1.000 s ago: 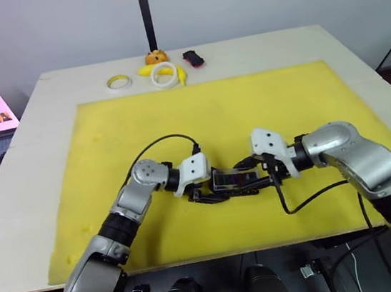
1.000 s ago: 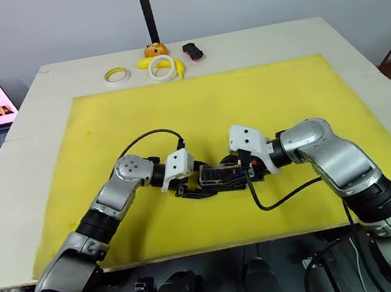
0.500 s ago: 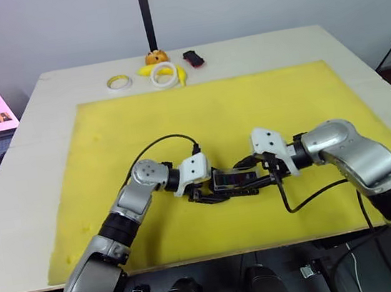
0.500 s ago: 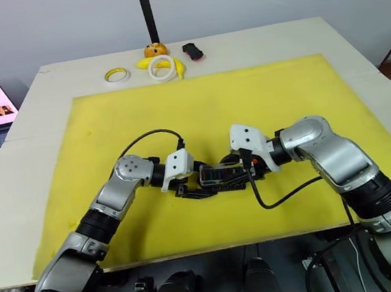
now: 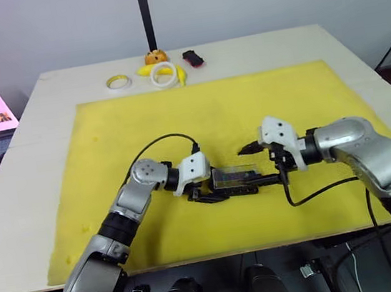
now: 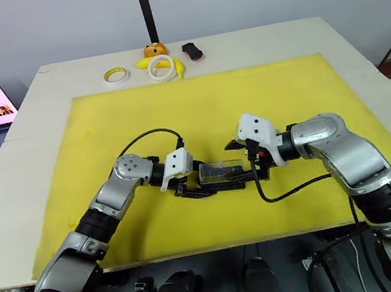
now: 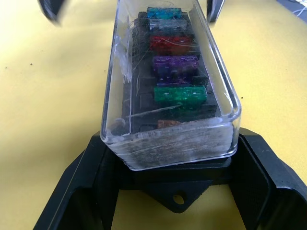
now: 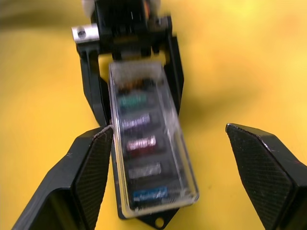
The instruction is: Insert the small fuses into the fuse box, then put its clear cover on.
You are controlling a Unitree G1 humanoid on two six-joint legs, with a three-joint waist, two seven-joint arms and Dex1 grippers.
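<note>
Left eye view: desk (image 5: 30, 146) carries yellow foam mat (image 5: 141, 117). Fuse box (image 7: 178, 189) sits mid-mat, clear cover (image 7: 129, 72) on it, small fuses (image 7: 175, 64) in a row under the lid. Left tool (image 7: 175, 196) is clamped on the box's near end. Right tool (image 8: 182, 167), fingers spread wide apart, sits at the box's other end, left finger (image 8: 88, 170) at the cover edge.

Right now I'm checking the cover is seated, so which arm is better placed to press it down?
Probably the right. Its gripper is open and free at the far end of the fuse box, while the left gripper clamps the box, steadying it under the clear cover.
</note>
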